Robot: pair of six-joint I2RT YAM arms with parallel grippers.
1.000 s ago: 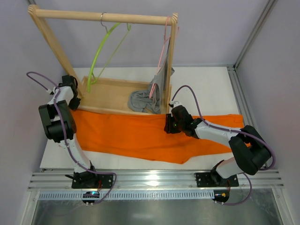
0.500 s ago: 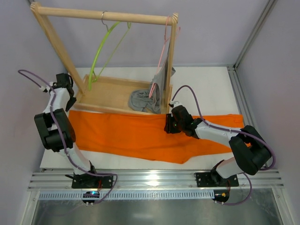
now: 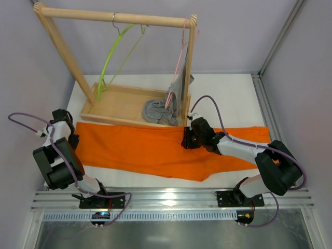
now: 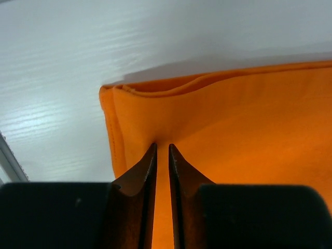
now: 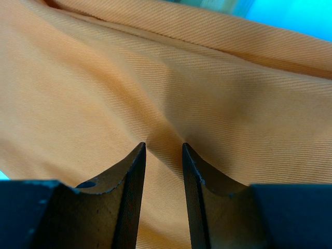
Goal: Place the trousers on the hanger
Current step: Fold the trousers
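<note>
From above, the trousers [image 3: 155, 150] lie flat on the counter [image 3: 228, 98] just in front of the wooden rack [image 3: 114, 19]; the hanger [image 3: 106, 67] hangs from the rack's bar. Left wrist view — the left pincer [image 4: 162, 146] is narrowed to a slit at the trousers' corner; a grip cannot be told. Right wrist view — the right pincer [image 5: 163, 145] rests part open on a pucker of trousers cloth.

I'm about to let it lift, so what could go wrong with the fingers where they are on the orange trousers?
The left fingers sit near the corner hem of the trousers, so a thin bite might slip off on lifting. The right fingers only rest part open on a small pucker, close to the grey garment and rack post, so raised cloth could snag there.
</note>
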